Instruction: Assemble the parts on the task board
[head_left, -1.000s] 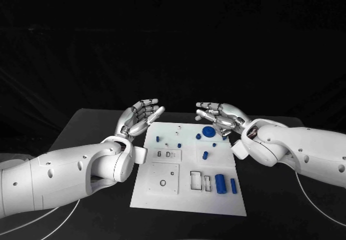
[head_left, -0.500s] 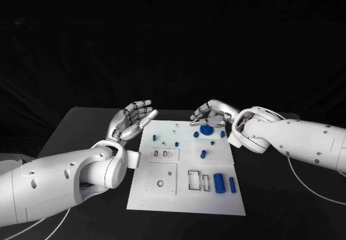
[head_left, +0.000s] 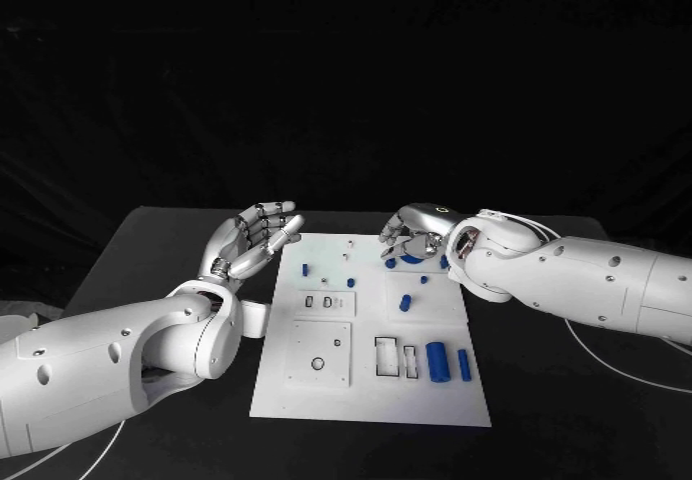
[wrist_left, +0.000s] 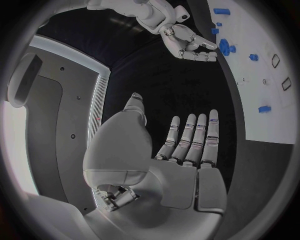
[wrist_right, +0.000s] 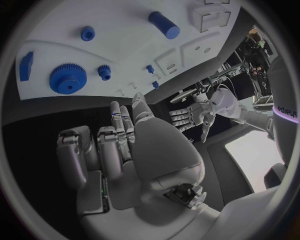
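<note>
- Tabletop (head_left: 159, 250) is lying black under a black backdrop, carrying the white task board (head_left: 368, 395) in its middle.
- Left hand (head_left: 253, 238) is hovering just off the board's far left corner, palm turned inward, fingers together and slightly curled, holding nothing; the left wrist view shows the same partly open hand (wrist_left: 187, 150) above the dark tabletop.
- Right hand (head_left: 414, 236) is hanging over the board's far right end with its fingers curled downward; nothing is showing between them in the right wrist view (wrist_right: 119, 145).
- Blue gear (wrist_right: 65, 78) is lying on the board's far end, right below the right hand, which is partly covering it in the head view.
- Small blue pinion (wrist_right: 104, 72) is sitting just beside the gear, with a blue block (wrist_right: 25, 65) on the gear's other side.
- Blue cylinder (head_left: 437, 362) is lying at the board's near right, next to a slimmer blue bar (head_left: 464, 365) and two dark-edged rectangular slots (head_left: 389, 355).
- Small blue peg (head_left: 407, 303) is resting mid-board; another blue peg (head_left: 306, 269) is sitting towards the far left.
- White square plate (head_left: 319, 353) with a round hole is occupying the board's near left.
</note>
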